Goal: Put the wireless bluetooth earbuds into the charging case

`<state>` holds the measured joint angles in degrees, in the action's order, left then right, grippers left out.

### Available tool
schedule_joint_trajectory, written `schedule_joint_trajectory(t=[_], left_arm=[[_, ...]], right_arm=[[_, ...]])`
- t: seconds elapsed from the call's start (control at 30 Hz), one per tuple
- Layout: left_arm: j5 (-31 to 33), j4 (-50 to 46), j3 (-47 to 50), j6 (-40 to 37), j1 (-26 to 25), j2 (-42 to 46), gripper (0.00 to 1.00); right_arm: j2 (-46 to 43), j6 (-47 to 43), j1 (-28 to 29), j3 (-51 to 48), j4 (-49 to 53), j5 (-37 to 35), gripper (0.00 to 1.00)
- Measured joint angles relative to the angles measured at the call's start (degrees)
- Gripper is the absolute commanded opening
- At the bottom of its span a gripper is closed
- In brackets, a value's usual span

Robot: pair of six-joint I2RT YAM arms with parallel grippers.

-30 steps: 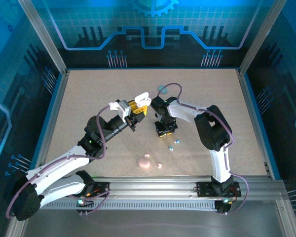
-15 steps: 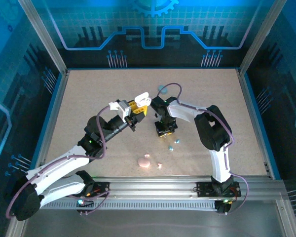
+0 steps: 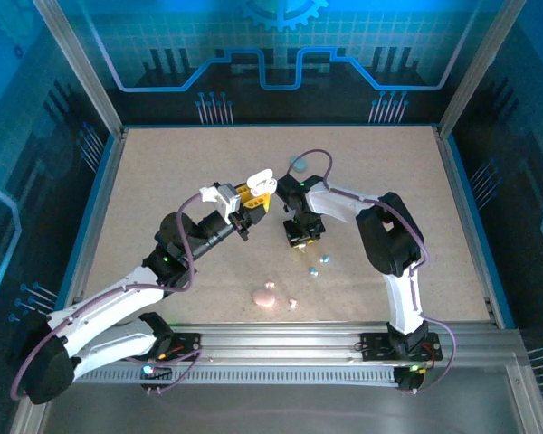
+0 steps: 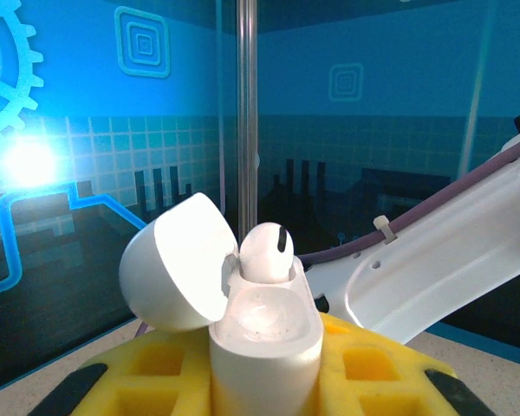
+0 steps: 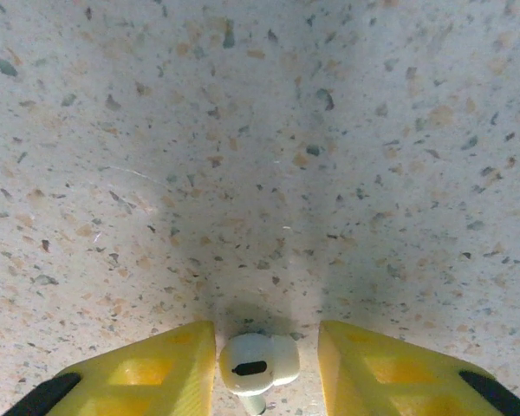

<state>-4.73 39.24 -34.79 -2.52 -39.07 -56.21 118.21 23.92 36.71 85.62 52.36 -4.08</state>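
Pinches the open case point(image 4: 264, 334) upright in the left hand point(image 3: 252, 197), one earbud point(image 4: 267, 253) seated, for loading; brackets a second earbud point(image 5: 258, 364) with the right hand point(image 3: 300, 237) spread, not yet gripping.

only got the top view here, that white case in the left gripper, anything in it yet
Observer: The left wrist view shows one white earbud seated in the open white case. The slot nearer the camera looks empty.
Operator: ok and whats under the right gripper
Observer: A second white earbud sits between the fingers of the right gripper, over the table.
Operator: pinched?
Observer: It doesn't look so. A gap shows between it and each finger.
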Motion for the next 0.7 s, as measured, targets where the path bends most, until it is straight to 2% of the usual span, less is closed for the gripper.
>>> schedule_joint_trajectory(t=[0.7], left_arm=[[0.0,0.0,0.0,0.0,0.0,0.0,0.24]], right_arm=[[0.6,-0.4,0.0,0.0,0.3,0.2,0.31]])
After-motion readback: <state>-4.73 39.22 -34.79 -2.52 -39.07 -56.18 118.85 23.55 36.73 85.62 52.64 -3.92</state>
